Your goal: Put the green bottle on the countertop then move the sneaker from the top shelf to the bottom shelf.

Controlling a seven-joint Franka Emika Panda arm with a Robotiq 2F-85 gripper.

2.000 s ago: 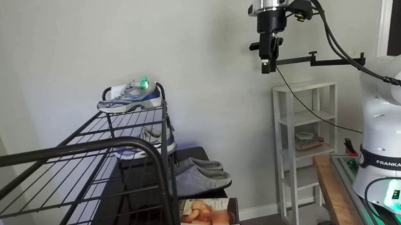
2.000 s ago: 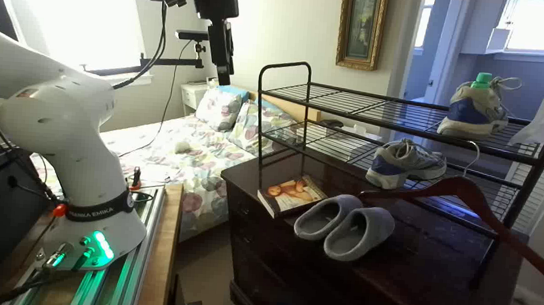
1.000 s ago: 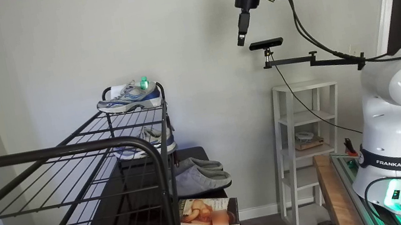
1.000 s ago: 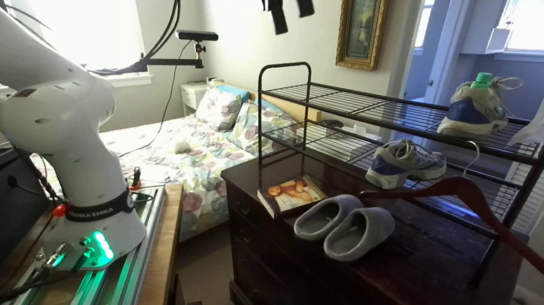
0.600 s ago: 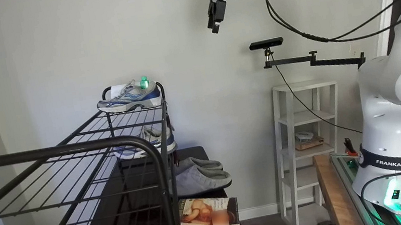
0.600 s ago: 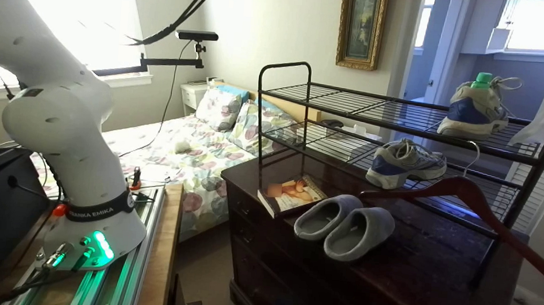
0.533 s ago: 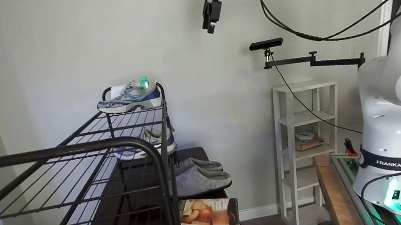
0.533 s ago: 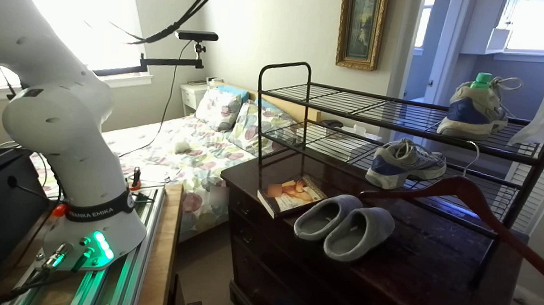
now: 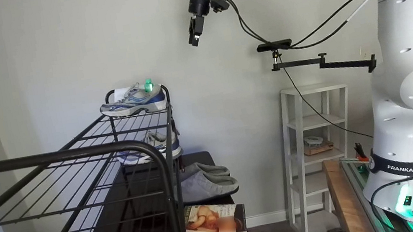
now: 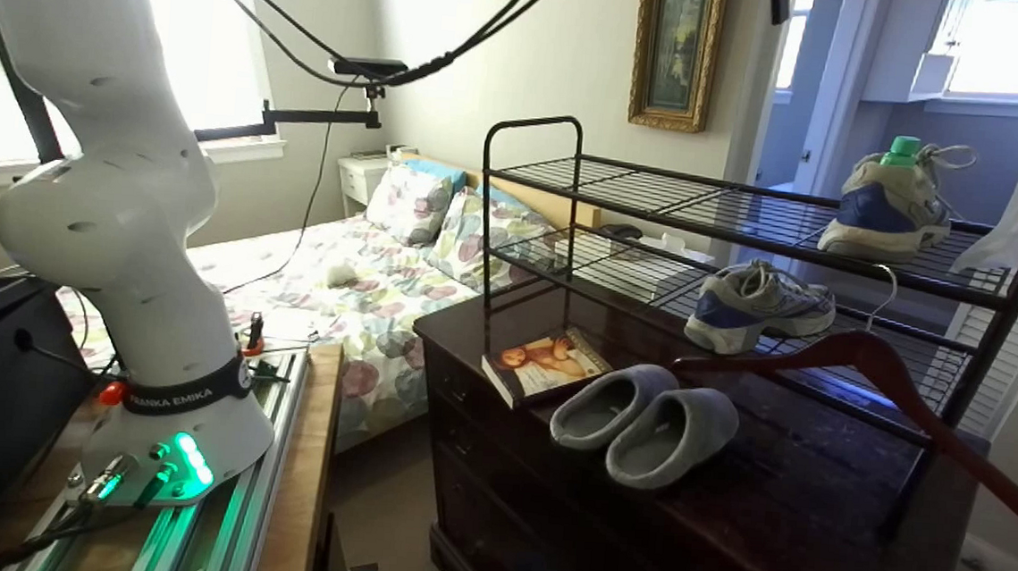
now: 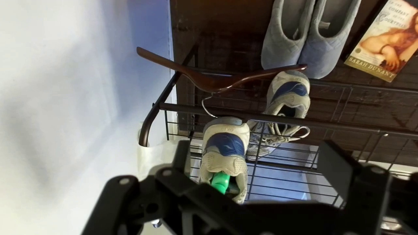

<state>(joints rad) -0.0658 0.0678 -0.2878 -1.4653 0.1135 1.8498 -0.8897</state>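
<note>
hovering with the gripper [image 9: 194, 43] higher than the top shelf [image 10: 659, 196] of the rack [image 9: 48, 158], over to picture right in an exterior view, with fingers [image 11: 338, 169] spread wide. looking down in the wrist view on the green bottle [image 11: 220, 182], framed between both fingers but farther down than the tips and apart from them, nearer to the finger at picture left. sitting, in the bottle's case, inside the foot opening of the sneaker [image 11: 225, 153], with the lower part out of sight; pointing cap-up in both exterior views, with the long axis close to upright. resting sole-down, in the sneaker's case, on the top shelf near one end, with the long axis laid across the width of the rack. aiming the toe [image 9: 106, 109] to picture left in an exterior view; showing the heel [image 10: 875, 211] to the camera in an exterior view. lying, in the wrist view, with the heel toward the top edge and the front hidden behind the gripper.
</note>
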